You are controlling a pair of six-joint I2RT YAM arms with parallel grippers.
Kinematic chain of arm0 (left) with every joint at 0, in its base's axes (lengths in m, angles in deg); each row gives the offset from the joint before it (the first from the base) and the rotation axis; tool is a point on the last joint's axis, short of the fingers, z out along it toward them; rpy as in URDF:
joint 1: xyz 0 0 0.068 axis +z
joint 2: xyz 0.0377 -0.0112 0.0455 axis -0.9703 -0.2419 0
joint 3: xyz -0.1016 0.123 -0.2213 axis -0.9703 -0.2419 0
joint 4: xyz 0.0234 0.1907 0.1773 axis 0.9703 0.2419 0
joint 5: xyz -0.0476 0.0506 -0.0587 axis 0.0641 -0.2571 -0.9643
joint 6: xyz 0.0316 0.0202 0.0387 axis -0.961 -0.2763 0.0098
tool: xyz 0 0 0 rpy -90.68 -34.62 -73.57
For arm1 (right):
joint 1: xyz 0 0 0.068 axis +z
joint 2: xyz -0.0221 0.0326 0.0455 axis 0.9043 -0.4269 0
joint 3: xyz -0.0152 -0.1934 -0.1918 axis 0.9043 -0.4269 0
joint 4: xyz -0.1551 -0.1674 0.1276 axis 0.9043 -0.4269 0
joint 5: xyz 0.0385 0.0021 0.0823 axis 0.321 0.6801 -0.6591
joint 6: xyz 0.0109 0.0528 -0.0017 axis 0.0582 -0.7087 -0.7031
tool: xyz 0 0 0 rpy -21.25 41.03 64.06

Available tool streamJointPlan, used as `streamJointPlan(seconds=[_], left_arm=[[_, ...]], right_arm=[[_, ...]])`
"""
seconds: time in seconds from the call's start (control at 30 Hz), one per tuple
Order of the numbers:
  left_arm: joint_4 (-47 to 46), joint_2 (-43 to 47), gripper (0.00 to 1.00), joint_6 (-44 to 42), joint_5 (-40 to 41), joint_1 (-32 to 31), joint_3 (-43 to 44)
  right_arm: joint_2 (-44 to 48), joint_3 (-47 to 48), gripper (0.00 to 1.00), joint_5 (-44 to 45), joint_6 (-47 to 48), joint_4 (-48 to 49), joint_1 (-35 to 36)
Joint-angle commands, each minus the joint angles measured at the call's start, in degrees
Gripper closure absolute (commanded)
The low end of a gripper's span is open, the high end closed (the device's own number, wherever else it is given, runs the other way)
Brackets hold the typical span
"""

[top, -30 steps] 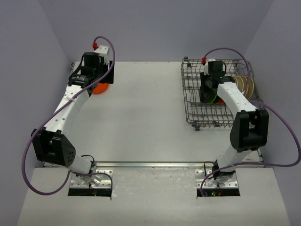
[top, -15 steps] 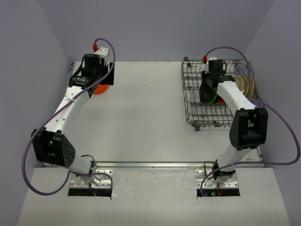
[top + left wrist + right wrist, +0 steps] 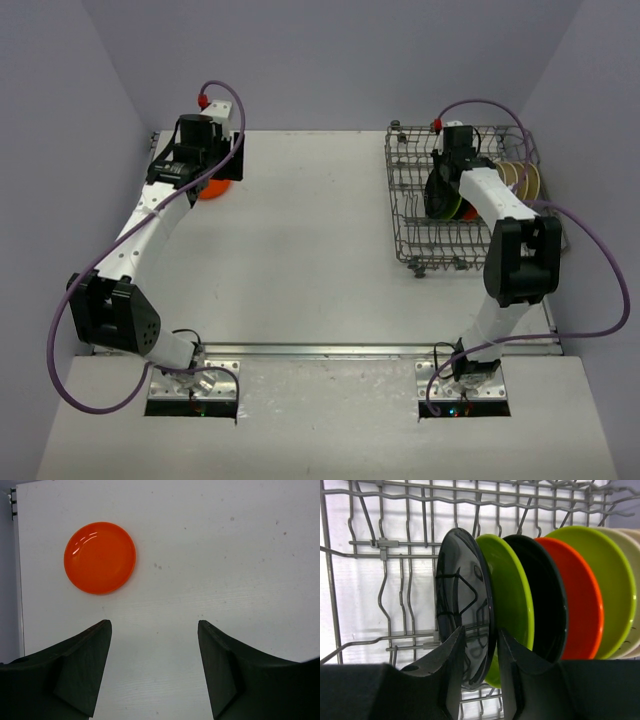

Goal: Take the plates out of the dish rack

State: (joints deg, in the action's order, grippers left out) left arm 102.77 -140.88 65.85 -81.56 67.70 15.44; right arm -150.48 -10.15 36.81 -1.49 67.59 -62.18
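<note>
White, matte and faintly specked, the bench (image 3: pixel 300 250) fills the floor of a booth closed on three sides by plain lilac-grey walls (image 3: pixel 330 60); a metal rail (image 3: pixel 330 351) runs along its near edge, by the arm bases. At the far right stands the grey wire dish rack (image 3: pixel 395 190), its tines upright; at the far left lies one orange plate on the bench (image 3: pixel 100 557), flat, glossy and alone. The left hand (image 3: pixel 154 665) hovers just near of that plate with its fingers spread wide and nothing between them. Inside the rack the plates stand on edge in a close row: a front black plate (image 3: pixel 462 605), a lime plate (image 3: pixel 512 605), a second black plate (image 3: pixel 547 610), an orange plate in the rack (image 3: pixel 580 610), a second lime plate (image 3: pixel 612 595), then a beige plate (image 3: pixel 632 580) at the frame's edge. The right hand (image 3: pixel 480 677) reaches down into the rack; its fingers are narrowed around the lower rim of the front black plate, one on each face; whether they press it I cannot tell.
</note>
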Motion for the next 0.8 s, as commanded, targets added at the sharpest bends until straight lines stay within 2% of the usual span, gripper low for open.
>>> streamJointPlan(seconds=[0.0,0.17,0.2,0.33,0.63,0.7,0.77], left_arm=[[-2.43,-0.23,0.32,0.55,-0.35,-0.58,1.09],[-2.60,-0.38,0.32,0.83,-0.35,-0.58,1.27],[-2.61,-0.31,0.32,0.84,-0.35,-0.58,1.27],[-2.51,-0.30,0.32,0.75,-0.36,-0.58,1.62],[-2.12,0.12,0.25,-0.63,-1.88,-0.58,5.90],[-2.14,0.72,0.25,-1.26,-6.41,-0.58,7.09],[-2.08,2.01,0.25,-1.62,-15.76,-0.58,7.72]], right_arm=[[-1.11,2.45,0.74,0.00,0.47,2.39,-0.26],[-0.05,2.02,0.98,-0.88,0.50,2.27,-0.18],[1.39,1.59,1.00,-1.24,0.51,2.69,-0.04],[6.03,1.23,1.00,-1.07,0.62,3.32,0.36],[18.13,3.54,1.00,-0.56,8.68,7.38,1.65],[20.40,3.62,1.00,-4.13,8.66,6.79,2.05],[22.68,3.68,1.00,-11.05,6.88,4.85,2.37]])
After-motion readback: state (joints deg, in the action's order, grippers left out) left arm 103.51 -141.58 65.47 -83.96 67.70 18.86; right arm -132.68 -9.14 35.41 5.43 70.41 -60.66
